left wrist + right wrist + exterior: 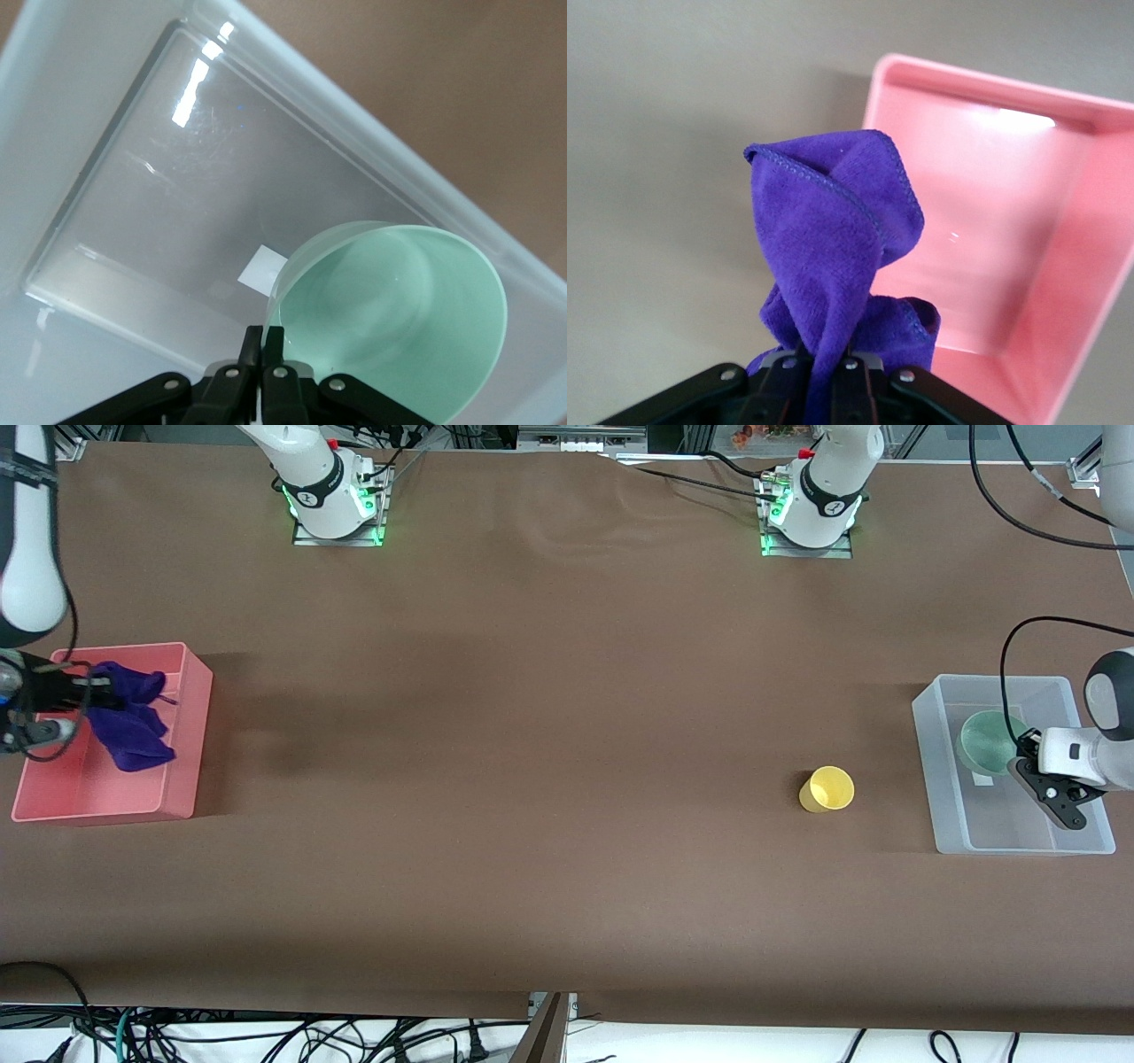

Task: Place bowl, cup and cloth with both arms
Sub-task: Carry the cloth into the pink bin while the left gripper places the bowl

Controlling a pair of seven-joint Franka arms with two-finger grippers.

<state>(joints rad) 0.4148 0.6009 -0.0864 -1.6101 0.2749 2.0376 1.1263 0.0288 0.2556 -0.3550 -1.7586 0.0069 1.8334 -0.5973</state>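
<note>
My left gripper is shut on the rim of the mint-green bowl and holds it tilted over the clear bin at the left arm's end of the table. In the left wrist view the fingers pinch the bowl's rim. My right gripper is shut on the purple cloth, which hangs over the pink bin at the right arm's end; the cloth also shows in the right wrist view. The yellow cup stands upright on the table beside the clear bin.
The clear bin holds only a small white label on its floor. The pink bin is otherwise bare inside. Brown table cover spreads between the two bins.
</note>
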